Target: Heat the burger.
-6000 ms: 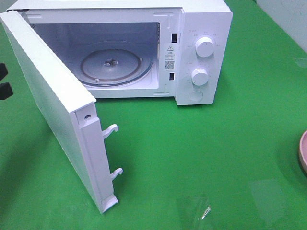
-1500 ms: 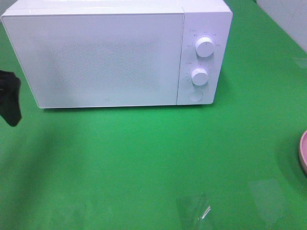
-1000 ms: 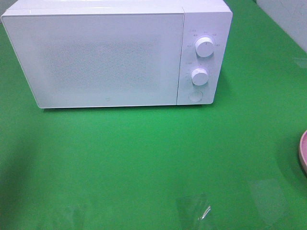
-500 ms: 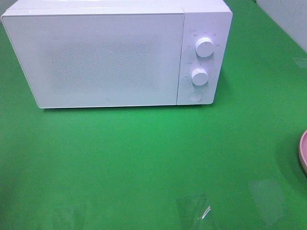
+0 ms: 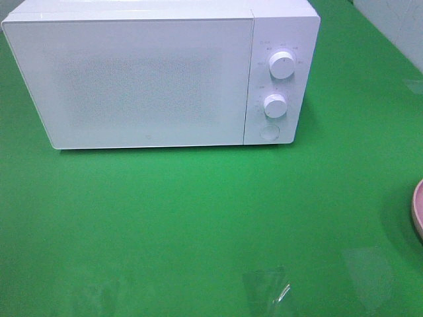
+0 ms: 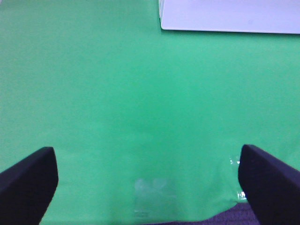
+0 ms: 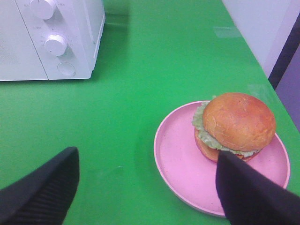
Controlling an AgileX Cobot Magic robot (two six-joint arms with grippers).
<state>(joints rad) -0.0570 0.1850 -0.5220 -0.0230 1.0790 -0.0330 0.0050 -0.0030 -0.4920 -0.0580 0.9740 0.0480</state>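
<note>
The burger [image 7: 234, 124], with a glossy brown bun and green lettuce, sits on a pink plate [image 7: 178, 159] near the table's right edge. Only the plate's rim [image 5: 418, 210] shows in the exterior high view. My right gripper [image 7: 146, 159] hovers open just short of the plate, with nothing between its black fingers [image 7: 42, 187]. My left gripper [image 6: 146, 154] stands open over bare green table, in front of the microwave's lower left corner [image 6: 229, 14]. The white microwave [image 5: 145, 79] has its door shut. Neither gripper shows in the exterior high view.
Two white dials [image 5: 282, 65] and a round button [image 5: 268, 133] are on the microwave's right panel. Clear tape patches [image 5: 268, 290] lie on the green cloth near the front edge. A white wall [image 7: 262, 28] runs beyond the table's right edge.
The microwave door, open six seconds ago, is shut. The left gripper, seen at the left edge of the exterior high view shortly before, has left that view.
</note>
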